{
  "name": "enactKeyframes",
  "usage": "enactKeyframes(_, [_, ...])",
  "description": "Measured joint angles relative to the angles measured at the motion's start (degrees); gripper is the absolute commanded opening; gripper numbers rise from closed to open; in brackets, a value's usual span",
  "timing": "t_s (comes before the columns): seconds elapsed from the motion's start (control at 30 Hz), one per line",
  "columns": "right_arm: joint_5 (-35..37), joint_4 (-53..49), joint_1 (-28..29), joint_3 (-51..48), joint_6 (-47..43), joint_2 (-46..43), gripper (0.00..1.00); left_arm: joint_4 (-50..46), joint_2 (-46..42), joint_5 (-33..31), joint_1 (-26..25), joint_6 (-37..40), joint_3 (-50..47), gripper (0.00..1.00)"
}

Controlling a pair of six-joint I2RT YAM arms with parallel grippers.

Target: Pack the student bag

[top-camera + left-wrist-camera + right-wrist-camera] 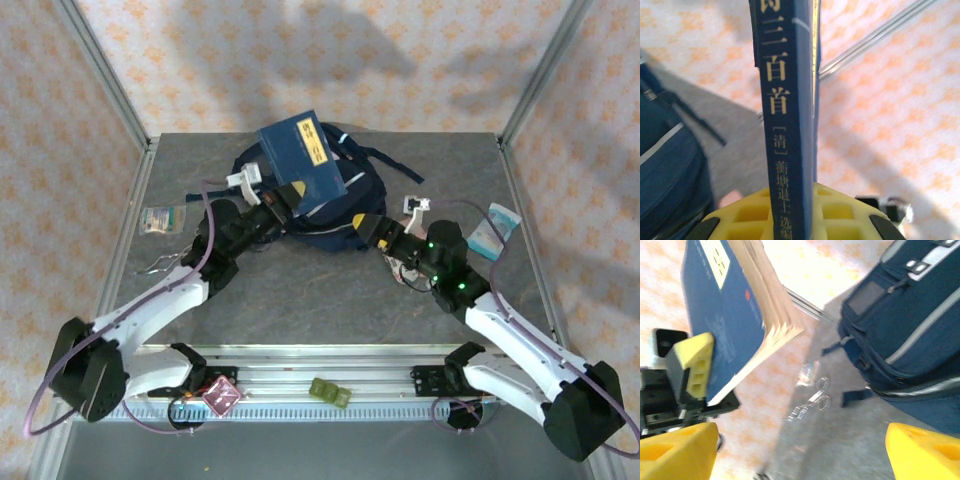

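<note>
Navy student bag (910,340), white stripe, grey patch, left claw (790,212) clamping book (300,158), right claw (800,452) agape

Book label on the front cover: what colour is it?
The label is yellow, on the navy-blue book; top external view shows it best.

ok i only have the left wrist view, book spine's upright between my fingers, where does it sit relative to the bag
Observer: In the top view the book overlaps the far left part of the student bag, with its yellow label facing up.
Operator: is the right gripper holding the bag
Observer: No, the right gripper is open at the bag's near right edge, with nothing between its fingers.
Operator: anything loose on my side of the table
Observer: A small packet lies on the table, left of the left gripper.
</note>
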Motion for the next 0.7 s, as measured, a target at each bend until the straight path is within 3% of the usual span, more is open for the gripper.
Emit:
enactKeyframes(0.17, [-1.1, 12.9, 0.0, -1.7, 4.8, 3.4, 0.86, 14.3, 8.6, 0.7, -1.0, -7.7, 0.3, 0.00])
enactKeyframes(0.5, [-0.8, 25.0, 0.2, 1.7, 8.5, 12.3, 0.80, 26.8, 15.6, 2.8, -8.5, -14.7, 3.0, 0.00])
enactKeyframes(0.6, [0.3, 27.2, 0.2, 2.1, 9.0, 12.4, 0.64, 29.8, 17.2, 3.2, -8.9, -16.3, 3.4, 0.00])
enactKeyframes(0.7, [2.2, 28.1, 0.3, 2.7, 8.8, 11.5, 0.27, 30.6, 18.3, 3.7, -9.2, -16.8, 3.5, 0.00])
